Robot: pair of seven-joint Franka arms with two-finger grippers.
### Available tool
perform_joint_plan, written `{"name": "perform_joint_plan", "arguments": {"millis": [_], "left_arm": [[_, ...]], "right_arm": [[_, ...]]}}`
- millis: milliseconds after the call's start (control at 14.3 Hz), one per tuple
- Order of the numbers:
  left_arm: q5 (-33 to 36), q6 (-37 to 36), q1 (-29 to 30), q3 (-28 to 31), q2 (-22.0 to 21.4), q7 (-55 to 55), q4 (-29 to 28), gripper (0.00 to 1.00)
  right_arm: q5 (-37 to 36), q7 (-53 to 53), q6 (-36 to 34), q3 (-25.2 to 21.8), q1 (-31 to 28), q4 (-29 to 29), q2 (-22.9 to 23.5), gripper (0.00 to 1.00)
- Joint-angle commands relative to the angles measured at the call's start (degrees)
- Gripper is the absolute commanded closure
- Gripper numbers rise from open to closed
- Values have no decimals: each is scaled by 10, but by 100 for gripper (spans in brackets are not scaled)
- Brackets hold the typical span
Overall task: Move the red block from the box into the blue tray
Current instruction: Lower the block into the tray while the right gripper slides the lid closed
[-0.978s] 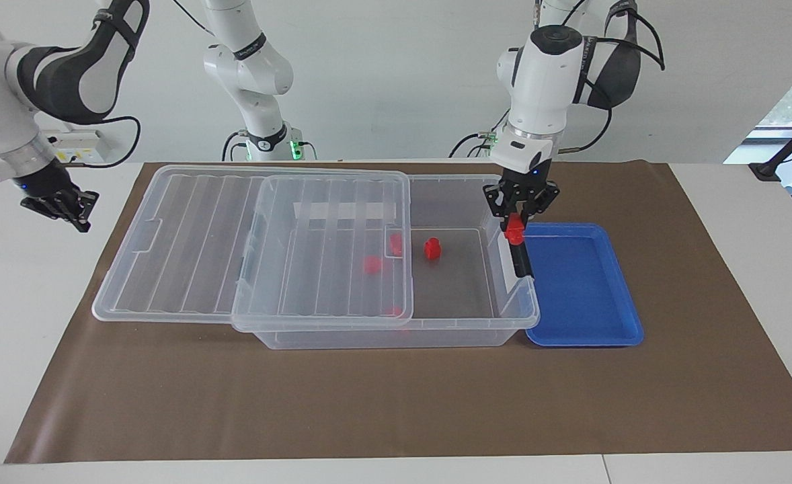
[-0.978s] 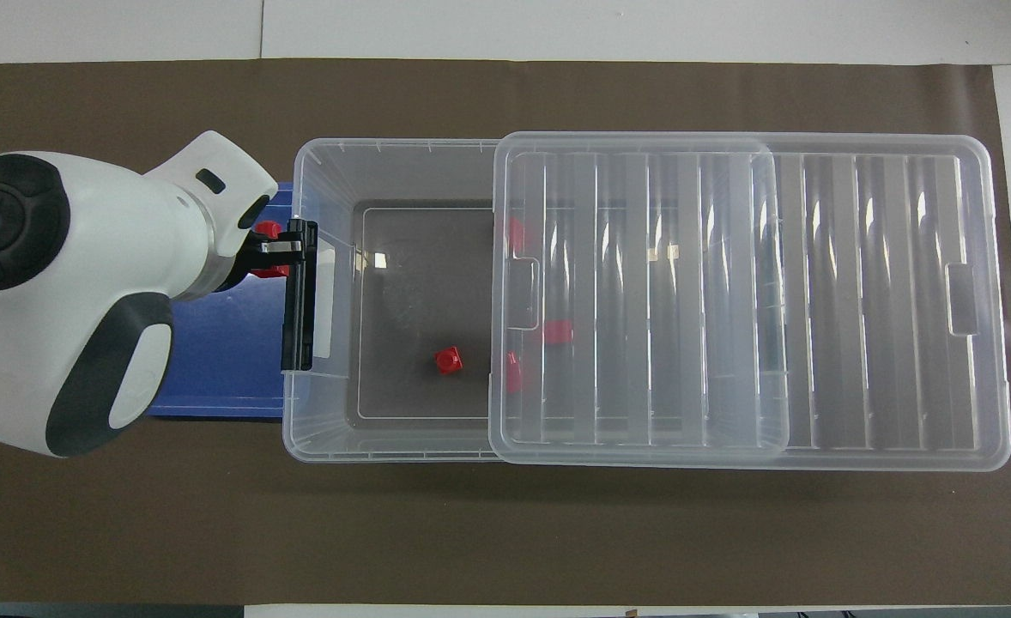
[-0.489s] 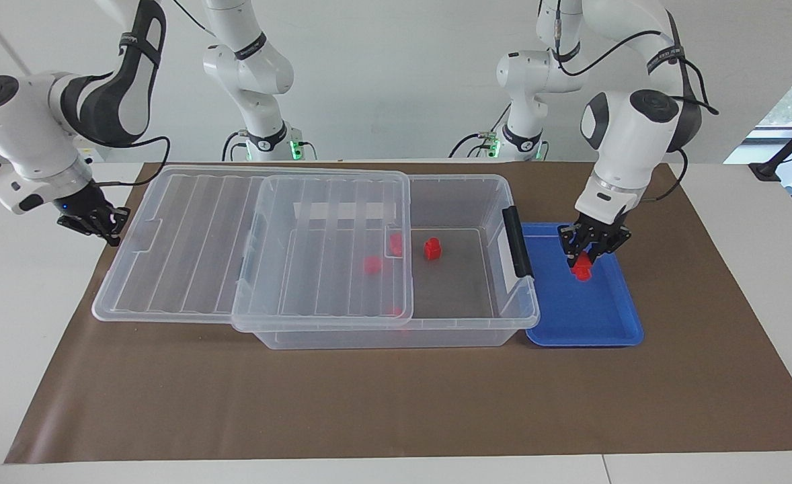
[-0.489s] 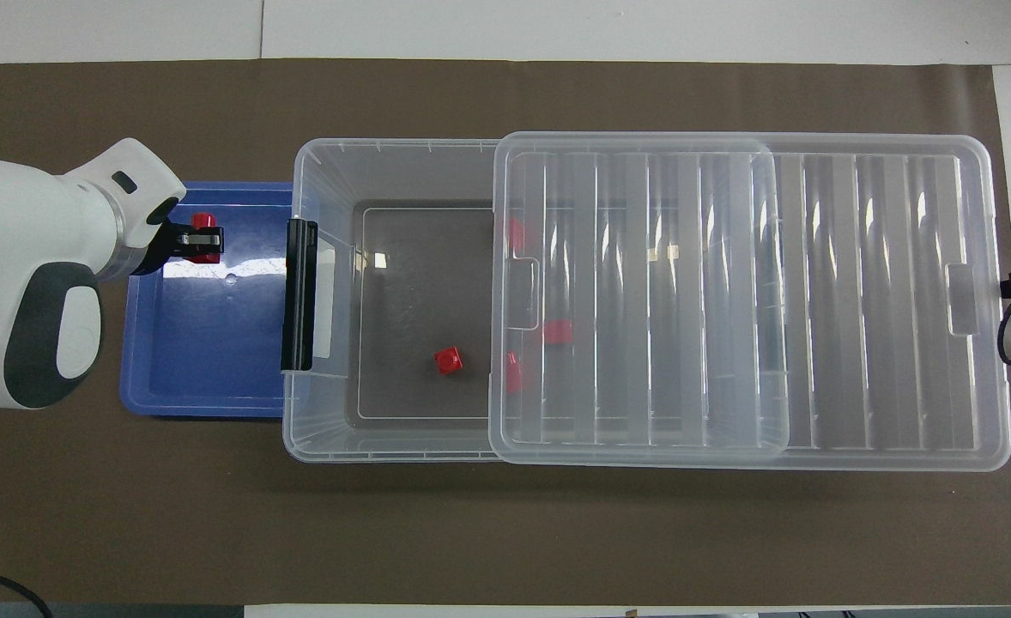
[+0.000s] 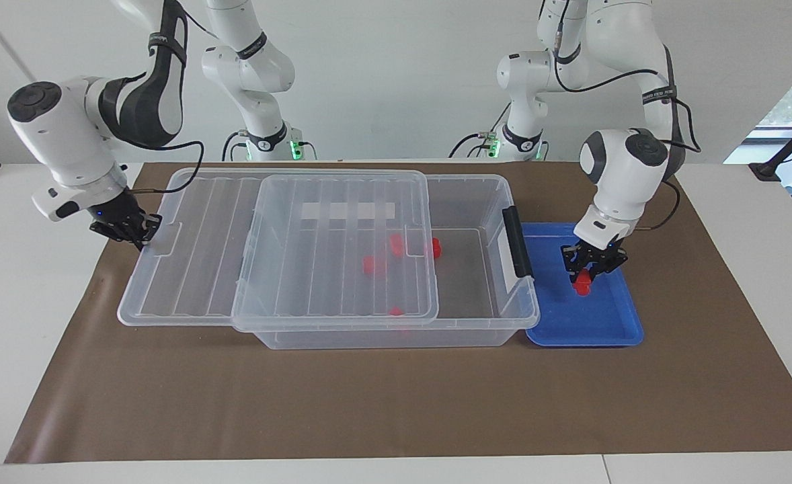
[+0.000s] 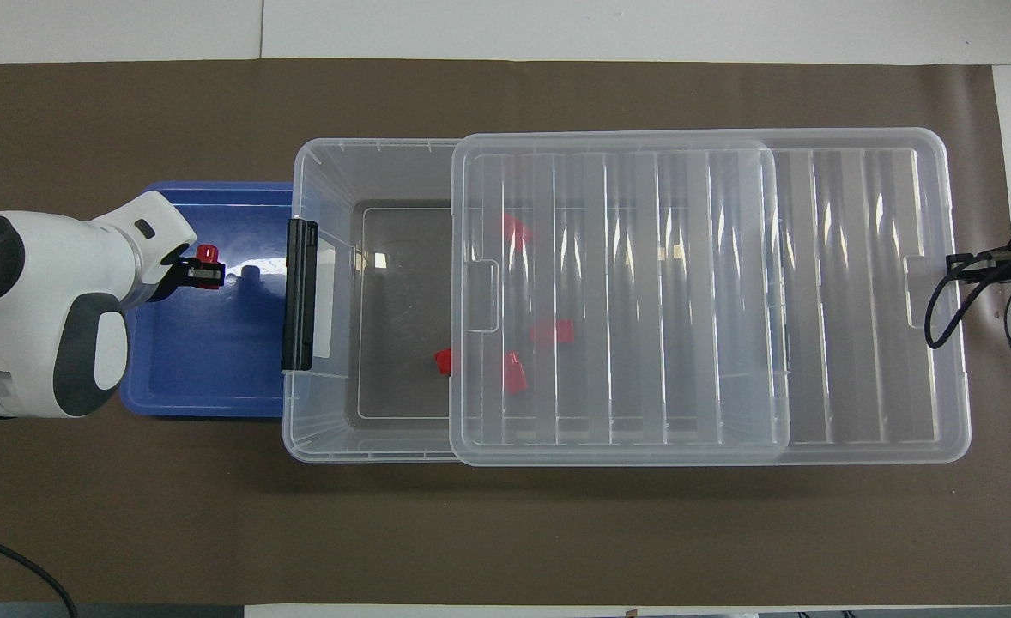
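My left gripper [image 5: 587, 271] is low inside the blue tray [image 5: 604, 323], shut on a red block [image 5: 581, 286] that sits at or just above the tray floor. In the overhead view the left gripper [image 6: 205, 273] and its block [image 6: 207, 253] are over the tray [image 6: 205, 369]. The clear box [image 5: 490, 323] stands beside the tray, and its ribbed lid [image 5: 315, 282] covers most of it. Several red blocks lie in the box: one [image 5: 435, 247] at the lid's edge, others [image 5: 370, 264] under the lid. My right gripper [image 5: 132, 230] is at the lid's overhanging end.
The box's black latch [image 5: 516, 242] faces the tray. The lid [image 6: 686, 300] overhangs the box toward the right arm's end. A brown mat [image 5: 396, 403] covers the table. The right gripper [image 6: 977, 262] shows at the lid's end tab.
My left gripper carried the red block from over the box's latch end into the tray and lowered it. My right gripper reached the lid, and the lid slid toward the left arm's end.
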Motion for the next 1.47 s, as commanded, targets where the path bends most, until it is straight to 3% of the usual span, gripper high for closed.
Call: {"name": "perform_joint_plan", "arguments": {"millis": [0,349,419,489,629,1048,1398], "left_arm": [[-13,21,15,-5,2,14,-20,100],[-14,61,15,-5,32,10,-18,100],[-14,55,12,-5,33,10,-15,76],[-14,51,10,-5,32,10,-14,1],[-14,17,7,-5,26,9,-3,0],[-13,-168,7,-7,10,10,115,0],[-13,-303,7,-11,-46,10,182,0]], "right_arm": [[4,61,-5,2,31,-17,-15,100],[4,158,-5,2,85,-20,-19,100],[4,172,-5,2,95,-22,-20,100],[4,190,-4,2,105,-24,-21,100],[4,223,-4,2,126,-24,-21,100],[4,268,-3,2,158,-24,-22,100],[4,276,-4,2,160,-24,-23,100]]}}
